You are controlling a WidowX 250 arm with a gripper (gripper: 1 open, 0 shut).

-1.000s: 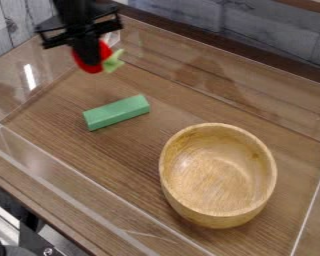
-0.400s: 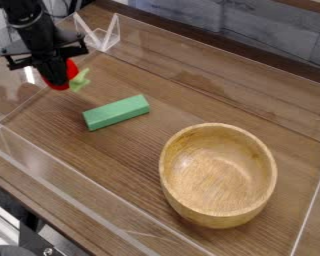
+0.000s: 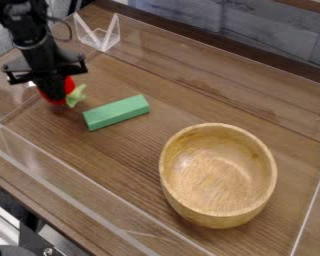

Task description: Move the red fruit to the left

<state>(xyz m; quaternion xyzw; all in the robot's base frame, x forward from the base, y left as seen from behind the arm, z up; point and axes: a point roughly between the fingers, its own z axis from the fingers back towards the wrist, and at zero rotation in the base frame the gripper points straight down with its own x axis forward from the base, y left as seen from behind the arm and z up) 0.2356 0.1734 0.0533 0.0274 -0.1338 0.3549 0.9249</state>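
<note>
The red fruit (image 3: 65, 95), small and bright red with a light green leafy stem, sits between the fingertips of my gripper (image 3: 56, 98) at the left of the wooden table, low over the surface. The black gripper points steeply down and is shut on the fruit, hiding most of it. Whether the fruit touches the table I cannot tell.
A green rectangular block (image 3: 116, 112) lies just right of the gripper. A large wooden bowl (image 3: 218, 173) stands at the front right. Clear plastic walls (image 3: 16, 150) fence the table on the left, front and right.
The gripper has carried the red fruit from the back of the table leftward, toward the camera and down, close to the surface beside the green block.
</note>
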